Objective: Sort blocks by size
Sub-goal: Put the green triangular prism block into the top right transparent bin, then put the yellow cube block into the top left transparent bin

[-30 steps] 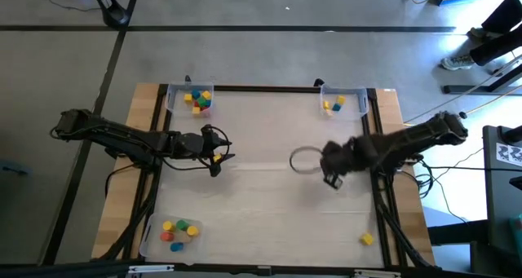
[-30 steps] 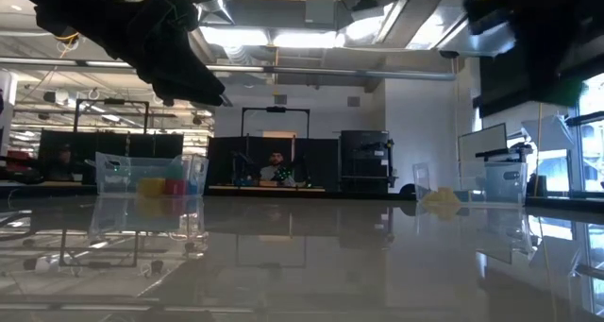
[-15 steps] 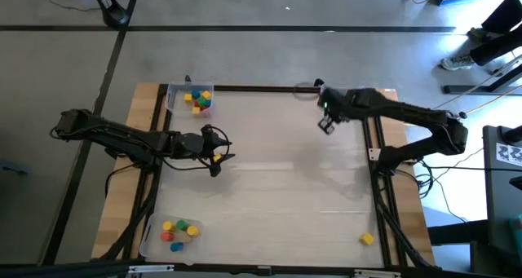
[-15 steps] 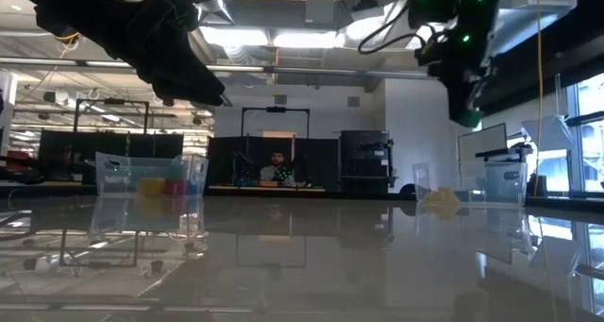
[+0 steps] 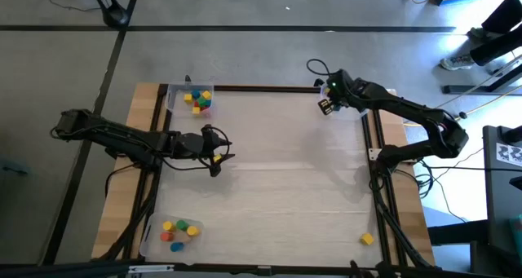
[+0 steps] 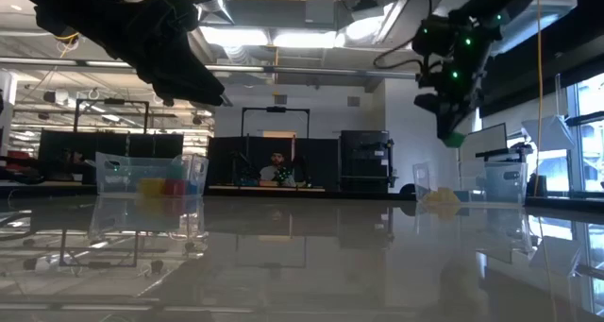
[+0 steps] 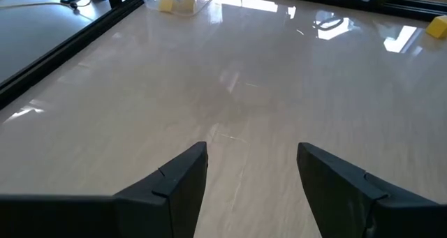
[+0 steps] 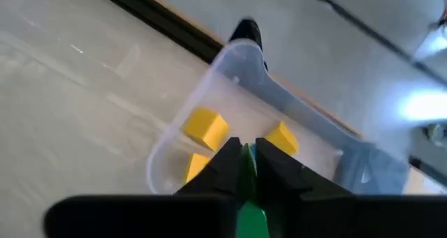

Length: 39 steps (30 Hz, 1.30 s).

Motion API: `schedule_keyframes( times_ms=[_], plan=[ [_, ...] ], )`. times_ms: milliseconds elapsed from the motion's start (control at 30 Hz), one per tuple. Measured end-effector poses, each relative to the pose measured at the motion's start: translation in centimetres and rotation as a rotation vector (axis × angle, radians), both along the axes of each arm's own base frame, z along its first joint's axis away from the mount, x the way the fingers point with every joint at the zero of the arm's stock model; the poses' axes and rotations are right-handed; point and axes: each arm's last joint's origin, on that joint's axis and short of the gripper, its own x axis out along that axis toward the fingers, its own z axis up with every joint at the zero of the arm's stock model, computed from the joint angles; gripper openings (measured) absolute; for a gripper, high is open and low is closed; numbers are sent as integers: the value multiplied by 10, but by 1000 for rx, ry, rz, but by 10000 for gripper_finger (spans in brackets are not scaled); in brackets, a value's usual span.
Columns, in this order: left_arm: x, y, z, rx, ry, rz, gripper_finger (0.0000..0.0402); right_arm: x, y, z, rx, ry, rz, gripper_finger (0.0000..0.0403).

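My right gripper (image 5: 326, 107) hangs above the clear tray (image 8: 237, 63) at the table's far right corner, nearly shut. Three yellow blocks (image 8: 204, 126) lie in that tray. My left gripper (image 5: 223, 156) stands open above the bare table at mid left, with nothing between its fingers (image 7: 174, 179). More blocks lie in the far left tray (image 5: 196, 99) and the near left tray (image 5: 176, 231). One yellow block (image 5: 367, 239) rests on the table near the front right. My right gripper's two fingers slant down from above. The fingertips hang clear above the tray. Whether the fingers are on any faces of a block I cannot tell.
Dark rails (image 5: 269, 88) frame the table top. The table's middle (image 5: 285, 172) holds nothing. In the low view the far left tray (image 6: 151, 185) and the far right tray (image 6: 472, 192) stand at the back edge, and a person sits in the room beyond.
My right gripper has swung from the table's middle right toward the far edge and now hangs over the far right tray. It has turned and tipped on the way.
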Motion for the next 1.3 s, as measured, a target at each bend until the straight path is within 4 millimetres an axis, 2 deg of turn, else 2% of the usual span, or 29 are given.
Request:
schedule_keyframes(
  times_ms=[167,267,367,467,800,1033,1300],
  plan=[
    [0,0,0,48,15,-25,210,-10,-4,-8,73,-2,-18,127],
    [0,0,0,92,29,-49,210,-13,3,-7,169,15,13,172],
    [0,0,0,155,48,-83,210,-10,21,-1,247,13,57,198],
    [0,0,0,210,64,-112,210,-4,53,5,340,-8,129,205],
    [0,0,1,218,56,-116,210,12,173,14,672,-57,357,174],
    [0,0,1,220,58,-118,210,9,238,7,836,26,343,138],
    [0,0,1,212,56,-113,210,-4,302,-14,972,257,330,73]
  ],
)
